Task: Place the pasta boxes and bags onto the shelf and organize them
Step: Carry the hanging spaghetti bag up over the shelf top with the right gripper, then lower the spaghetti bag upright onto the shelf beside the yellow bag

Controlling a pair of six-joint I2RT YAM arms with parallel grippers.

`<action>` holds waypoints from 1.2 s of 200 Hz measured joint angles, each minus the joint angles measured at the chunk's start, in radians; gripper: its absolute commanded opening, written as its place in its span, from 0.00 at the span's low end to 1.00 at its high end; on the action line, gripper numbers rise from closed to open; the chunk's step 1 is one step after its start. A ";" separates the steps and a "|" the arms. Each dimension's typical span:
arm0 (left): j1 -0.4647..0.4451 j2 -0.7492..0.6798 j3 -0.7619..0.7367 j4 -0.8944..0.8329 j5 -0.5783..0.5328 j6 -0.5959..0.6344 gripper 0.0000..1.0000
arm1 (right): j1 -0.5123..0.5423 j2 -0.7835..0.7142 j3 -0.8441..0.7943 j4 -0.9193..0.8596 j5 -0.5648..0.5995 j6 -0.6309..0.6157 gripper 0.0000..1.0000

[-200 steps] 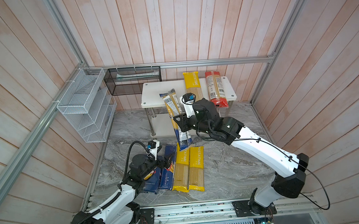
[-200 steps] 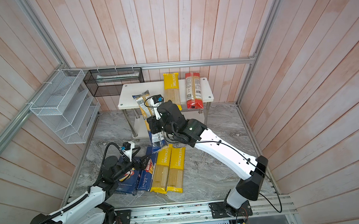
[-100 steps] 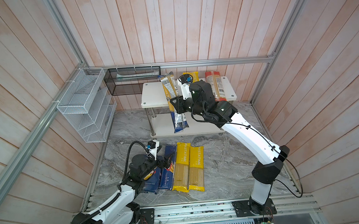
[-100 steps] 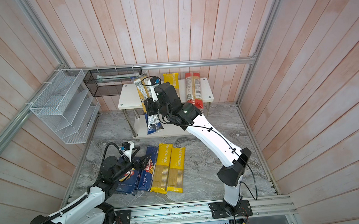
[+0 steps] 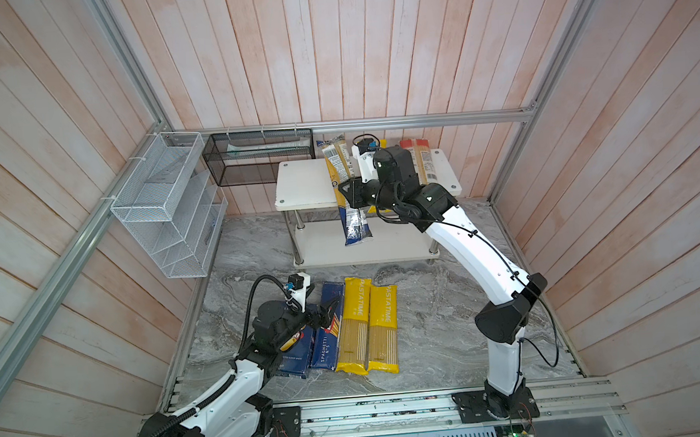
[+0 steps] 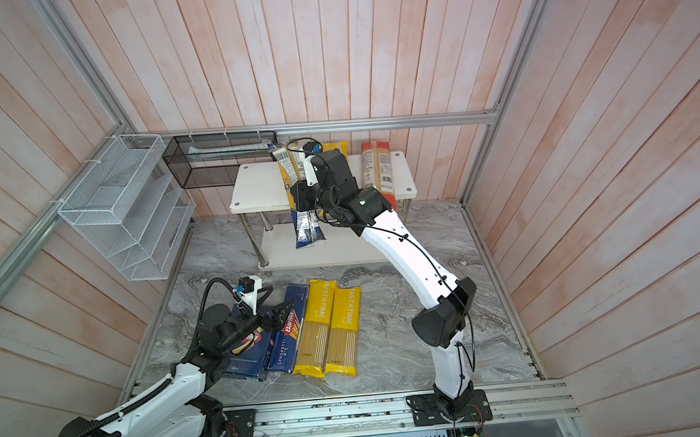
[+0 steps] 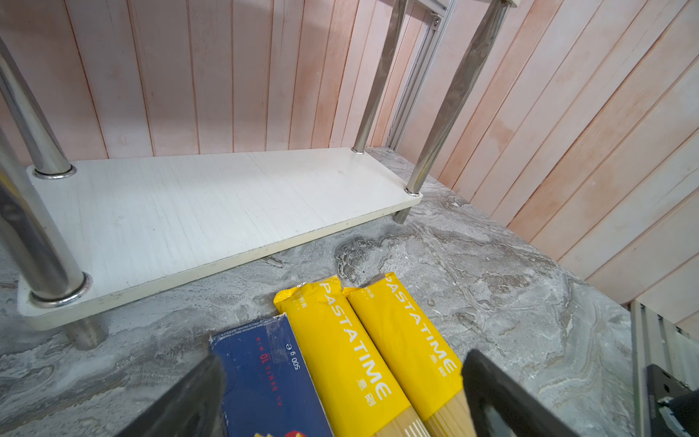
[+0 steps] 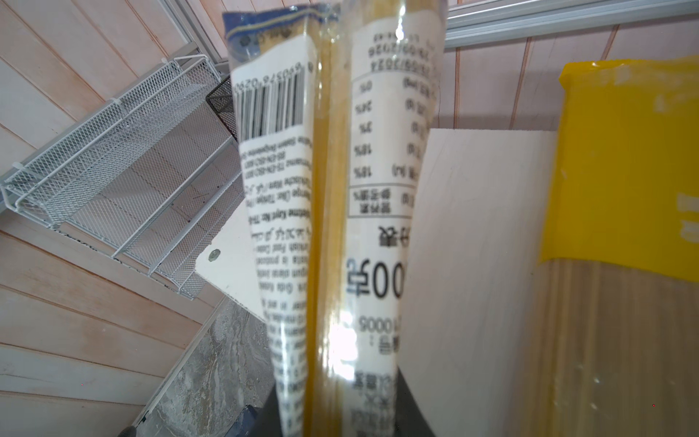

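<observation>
Dark-blue-ended bag: hanging tilted across the front edge of the upper board of the shelf, blue end drooping toward the lower board; touching the board or not, impossible to tell. Being gripped at mid-length by the right end effector, jaws pressing tight on the plastic. Hovering with the left end effector above the narrow pasta box and the yellow bags, jaws standing wide apart, gripping nothing. Lying side by side toward the front edge of the bench, all three. Resting near the upper board's right rear corner: red-ended bag.
</observation>
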State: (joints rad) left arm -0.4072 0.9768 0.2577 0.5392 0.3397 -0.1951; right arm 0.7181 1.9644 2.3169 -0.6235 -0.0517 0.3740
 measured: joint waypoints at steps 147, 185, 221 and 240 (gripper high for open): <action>0.000 -0.017 0.000 -0.001 -0.005 0.000 1.00 | -0.095 0.105 0.121 0.109 -0.175 0.115 0.18; 0.000 -0.017 0.000 -0.001 -0.006 0.000 1.00 | -0.114 0.115 0.124 0.134 -0.203 0.156 0.21; 0.000 -0.018 0.000 -0.001 -0.008 0.000 1.00 | -0.122 0.128 0.130 0.164 -0.220 0.183 0.21; 0.000 -0.018 0.000 -0.001 -0.008 0.000 1.00 | -0.125 0.134 0.132 0.175 -0.223 0.196 0.21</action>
State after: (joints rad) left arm -0.4072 0.9592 0.2577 0.5381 0.3317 -0.1947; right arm 0.5934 2.0983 2.4489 -0.4480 -0.2749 0.5701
